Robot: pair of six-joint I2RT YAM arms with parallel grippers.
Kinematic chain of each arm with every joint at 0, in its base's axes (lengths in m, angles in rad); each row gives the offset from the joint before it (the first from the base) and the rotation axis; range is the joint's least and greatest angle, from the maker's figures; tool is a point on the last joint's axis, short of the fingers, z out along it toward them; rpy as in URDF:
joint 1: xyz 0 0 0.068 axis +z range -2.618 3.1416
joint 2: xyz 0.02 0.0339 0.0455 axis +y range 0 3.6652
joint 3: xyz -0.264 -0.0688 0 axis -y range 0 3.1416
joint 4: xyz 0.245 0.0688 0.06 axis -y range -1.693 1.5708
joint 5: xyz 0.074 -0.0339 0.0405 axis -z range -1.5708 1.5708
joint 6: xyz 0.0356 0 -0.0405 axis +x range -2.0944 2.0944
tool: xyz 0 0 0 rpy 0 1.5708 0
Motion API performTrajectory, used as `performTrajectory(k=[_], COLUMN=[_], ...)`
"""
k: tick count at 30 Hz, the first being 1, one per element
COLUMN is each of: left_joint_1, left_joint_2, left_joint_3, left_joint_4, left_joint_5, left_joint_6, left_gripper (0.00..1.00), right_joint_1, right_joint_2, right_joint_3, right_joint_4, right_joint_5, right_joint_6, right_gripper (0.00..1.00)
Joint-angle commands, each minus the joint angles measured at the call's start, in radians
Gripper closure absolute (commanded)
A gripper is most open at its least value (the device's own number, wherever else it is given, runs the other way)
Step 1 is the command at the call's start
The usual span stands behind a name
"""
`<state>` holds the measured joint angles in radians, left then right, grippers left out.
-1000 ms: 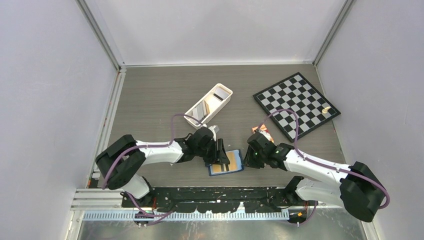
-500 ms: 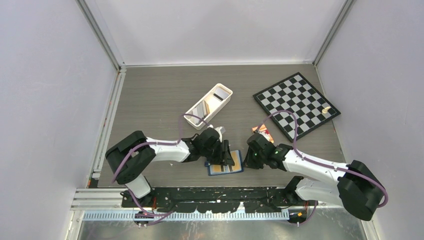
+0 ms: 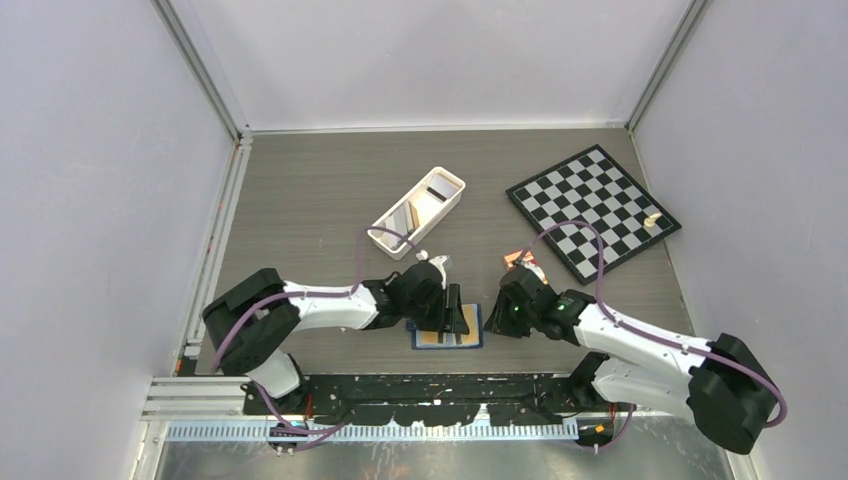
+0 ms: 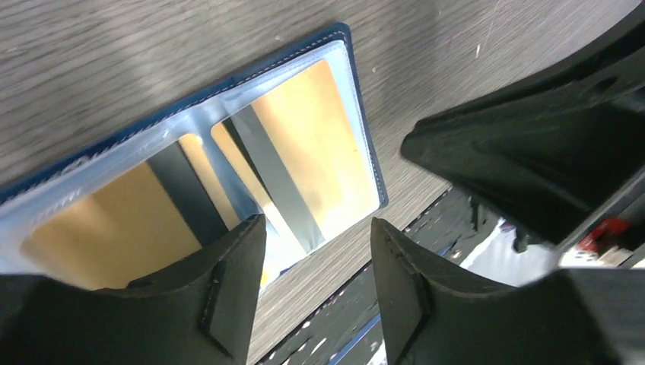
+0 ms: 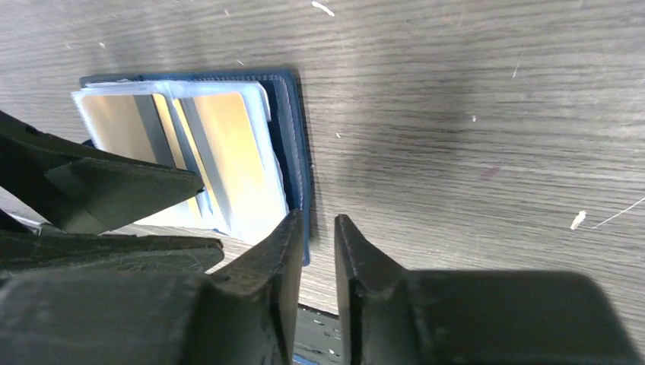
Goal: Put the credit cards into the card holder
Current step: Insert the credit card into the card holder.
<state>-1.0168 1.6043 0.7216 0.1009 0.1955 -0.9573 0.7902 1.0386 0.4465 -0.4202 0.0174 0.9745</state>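
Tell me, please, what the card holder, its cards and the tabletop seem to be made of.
Card holder: dark blue cover, likely faux leather, stitched along its edge; glossy clear plastic sleeves inside. Cards: probably gold plastic, with dark stripes. Tabletop: grey wood-grain laminate, apparently, matte.

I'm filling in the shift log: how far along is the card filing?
Done: gold cards sit in the clear sleeves of the open card holder. In hand: nothing; the left gripper hangs open above the holder, and the right gripper, jaws narrowly apart, is at its edge, empty. Left: a few cards lie in the white tray, to be moved over.
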Motion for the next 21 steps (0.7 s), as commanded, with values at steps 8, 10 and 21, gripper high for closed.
performTrajectory(k=[8, 10, 21], left_joint_1=[0.053, 0.082, 0.157], left_joint_2=[-0.336, -0.362, -0.340], left_joint_3=[-0.050, -0.074, -0.160], left_joint_4=[-0.431, -0.458, -0.403], left_joint_5=[-0.188, -0.180, -0.096], left_joint_6=[0.123, 0.139, 0.143], left_gripper=[0.30, 0.27, 0.32], right_joint_1=[-0.104, -0.111, -0.110], right_joint_2=[-0.139, -0.130, 0.038], right_joint_3=[-0.056, -0.082, -0.111], right_joint_4=[0.123, 0.194, 0.306], right_joint_5=[-0.166, -0.211, -0.255], right_joint_6=[-0.025, -0.003, 0.036], right_gripper=[0.47, 0.45, 0.44])
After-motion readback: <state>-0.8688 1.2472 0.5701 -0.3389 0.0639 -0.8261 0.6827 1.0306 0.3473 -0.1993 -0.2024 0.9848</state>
